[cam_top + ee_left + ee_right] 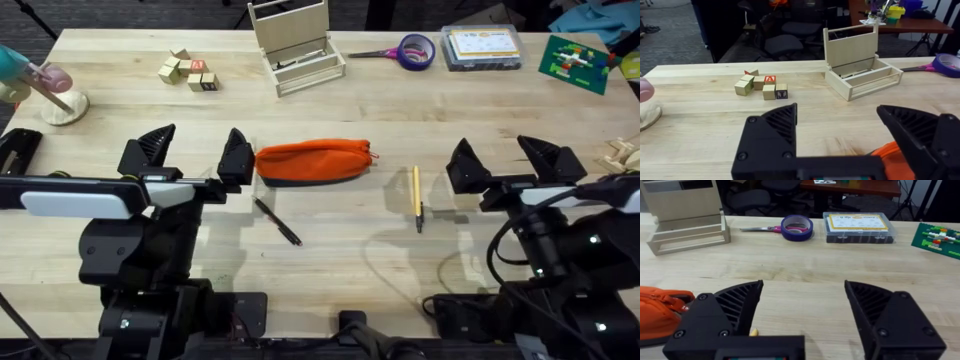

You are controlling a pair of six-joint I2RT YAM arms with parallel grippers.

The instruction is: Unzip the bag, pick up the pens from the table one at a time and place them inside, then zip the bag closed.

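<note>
The orange bag lies across the middle of the table with its zipper shut and the pull at its right end. A black pen lies slanted just in front of the bag. A tan pen with a dark tip lies to the bag's right. My left gripper is open, its right finger beside the bag's left end. My right gripper stands open right of the tan pen. In the left wrist view the bag peeks by the open gripper. The right wrist view shows the bag and my open gripper.
At the back stand a wooden box, several small blocks, purple-handled scissors, a tape roll, a clear plastic case and a green board. A round stand sits far left.
</note>
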